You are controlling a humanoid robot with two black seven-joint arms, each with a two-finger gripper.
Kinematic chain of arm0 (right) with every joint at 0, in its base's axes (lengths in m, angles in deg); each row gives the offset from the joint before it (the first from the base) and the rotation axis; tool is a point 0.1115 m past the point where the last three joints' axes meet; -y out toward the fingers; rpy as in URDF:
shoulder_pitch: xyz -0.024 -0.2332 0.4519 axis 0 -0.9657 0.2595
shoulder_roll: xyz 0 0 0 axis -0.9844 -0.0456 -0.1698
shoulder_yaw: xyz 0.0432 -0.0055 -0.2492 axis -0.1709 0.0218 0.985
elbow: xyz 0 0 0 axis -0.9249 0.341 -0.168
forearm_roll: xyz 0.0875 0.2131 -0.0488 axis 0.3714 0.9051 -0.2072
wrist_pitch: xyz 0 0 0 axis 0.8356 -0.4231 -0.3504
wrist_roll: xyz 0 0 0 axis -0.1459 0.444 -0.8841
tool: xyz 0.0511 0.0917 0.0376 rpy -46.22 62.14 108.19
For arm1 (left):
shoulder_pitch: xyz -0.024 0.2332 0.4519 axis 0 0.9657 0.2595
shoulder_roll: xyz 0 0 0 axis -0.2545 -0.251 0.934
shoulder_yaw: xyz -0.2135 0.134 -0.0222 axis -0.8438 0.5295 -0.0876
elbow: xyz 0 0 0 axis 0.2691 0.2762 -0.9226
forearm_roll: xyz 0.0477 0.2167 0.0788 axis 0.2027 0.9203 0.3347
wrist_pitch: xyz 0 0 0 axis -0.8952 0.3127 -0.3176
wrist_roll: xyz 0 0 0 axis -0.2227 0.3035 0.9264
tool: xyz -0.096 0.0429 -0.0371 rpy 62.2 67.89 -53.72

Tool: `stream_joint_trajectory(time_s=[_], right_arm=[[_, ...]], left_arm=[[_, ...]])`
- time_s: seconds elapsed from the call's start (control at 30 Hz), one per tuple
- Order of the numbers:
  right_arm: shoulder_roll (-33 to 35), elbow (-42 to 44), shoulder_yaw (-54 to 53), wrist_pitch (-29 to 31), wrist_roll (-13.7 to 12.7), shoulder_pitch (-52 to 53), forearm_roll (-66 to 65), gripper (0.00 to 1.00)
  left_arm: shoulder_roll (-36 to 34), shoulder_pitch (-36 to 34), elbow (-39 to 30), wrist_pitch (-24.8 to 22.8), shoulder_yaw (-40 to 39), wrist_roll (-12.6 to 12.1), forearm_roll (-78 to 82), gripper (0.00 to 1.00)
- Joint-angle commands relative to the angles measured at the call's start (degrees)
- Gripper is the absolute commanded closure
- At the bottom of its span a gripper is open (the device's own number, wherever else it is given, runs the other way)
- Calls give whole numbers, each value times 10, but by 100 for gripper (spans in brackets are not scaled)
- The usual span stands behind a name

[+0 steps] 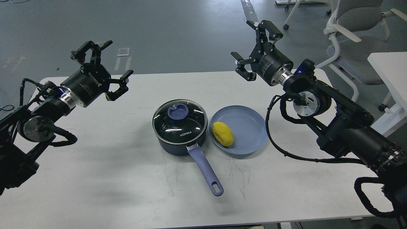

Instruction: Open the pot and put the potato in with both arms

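A dark blue pot [178, 140] stands mid-table with its glass lid [178, 122] on; the lid has a blue knob [177, 112]. The pot's blue handle [206, 171] points toward the table's front. A yellow potato [223, 134] lies on a light blue plate [251, 127] just right of the pot. My left gripper [107, 68] is open and empty, raised above the table's back left, well left of the pot. My right gripper [251, 47] is open and empty, raised above the table's back edge, behind the plate.
The white table [127, 178] carries only the pot and the plate. A grey office chair [353, 28] and the corner of a second white table [389, 70] stand at the right, beyond the right arm.
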Motion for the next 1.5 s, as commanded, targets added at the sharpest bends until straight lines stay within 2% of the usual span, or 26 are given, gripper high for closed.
stream_joint_trajectory(time_s=[0.0,0.57,0.7,0.77,0.87,0.93,1.0,1.1,1.13,1.2,1.27,1.33,1.4,1.47], right_arm=[[0,-2,-1,0,2,0,-1,0],[1,-1,-6,0,2,0,-3,0],[4,-1,-4,0,2,0,-4,0],[5,0,-4,-1,2,0,-5,0],[5,0,-6,-1,3,-2,-5,0],[8,0,-7,-1,3,-5,-4,0],[15,1,-8,-1,3,-7,-4,0],[28,7,-9,-3,1,-15,-5,0],[33,9,-9,-6,1,-23,-5,0],[44,11,-9,-6,0,-33,-5,0],[50,12,-9,-5,0,-38,-4,0],[68,12,-10,-4,1,-46,-4,0],[81,14,-10,-3,1,-47,-1,0],[87,14,-11,-6,1,-47,0,0]], left_arm=[[1,0,0,0,0,1,0,2],[-6,-2,1,4,-1,5,1,2],[-27,-9,1,5,0,5,47,2],[-30,-24,0,16,-1,7,122,2],[-43,-41,-10,66,-1,24,250,2],[-62,-49,-65,124,1,58,373,2],[-70,-48,-105,143,1,72,420,2],[-73,-47,-183,157,4,108,519,2],[-69,-45,-200,168,8,127,573,2],[-64,-40,-206,192,15,142,681,2],[-56,-40,-206,211,31,145,764,2],[-42,-43,-206,266,75,145,912,2],[-35,-46,-202,298,111,145,999,2],[-28,-47,-193,310,125,148,1045,2]])
